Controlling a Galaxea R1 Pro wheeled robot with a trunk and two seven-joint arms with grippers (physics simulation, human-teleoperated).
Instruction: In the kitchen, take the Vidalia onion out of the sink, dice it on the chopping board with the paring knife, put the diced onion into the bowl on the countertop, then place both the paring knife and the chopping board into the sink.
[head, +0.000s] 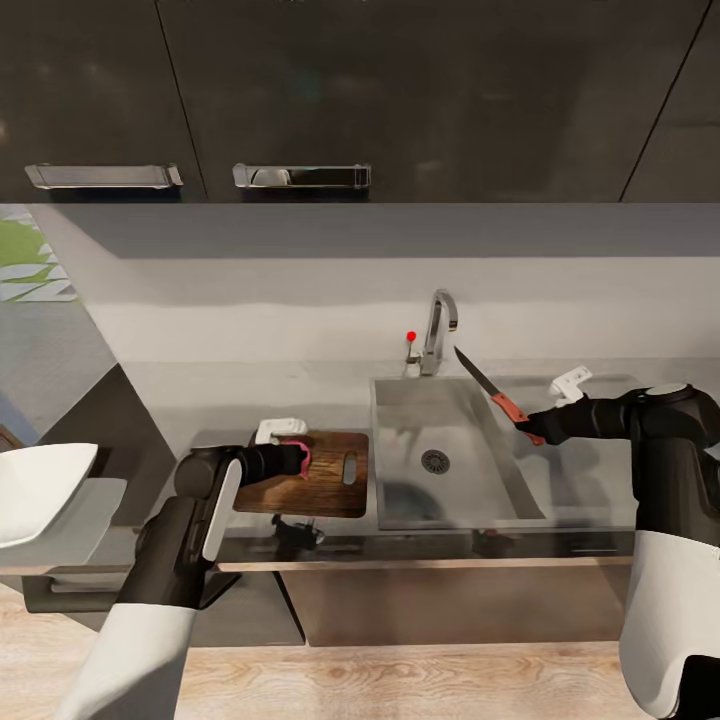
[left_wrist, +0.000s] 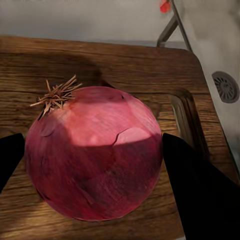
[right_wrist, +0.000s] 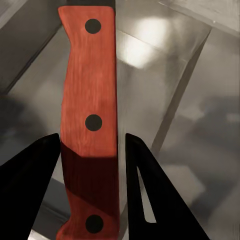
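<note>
A dark pink-red onion (left_wrist: 95, 155) with a dry tuft is held above the brown chopping board (left_wrist: 125, 65), and my left gripper (left_wrist: 92, 145) is shut on it, one black finger (left_wrist: 200, 195) at each side. In the head view this gripper (head: 296, 456) and the onion (head: 303, 462) are over the board's (head: 330, 490) left half. My right gripper (head: 532, 430) is shut on the paring knife (head: 490, 385), held above the sink's (head: 400, 480) right side with the dark blade pointing up toward the tap (head: 438, 330). The orange-red handle (right_wrist: 90, 125) lies between the fingers (right_wrist: 30, 190). A white bowl (head: 40, 490) stands at far left.
The board's slot handle hole (head: 350, 468) faces the sink, whose round drain (head: 435, 461) shows in the basin. A red knob (head: 411, 336) stands beside the tap. Dark upper cabinets with metal handles (head: 300, 176) hang above the grey countertop (head: 200, 400).
</note>
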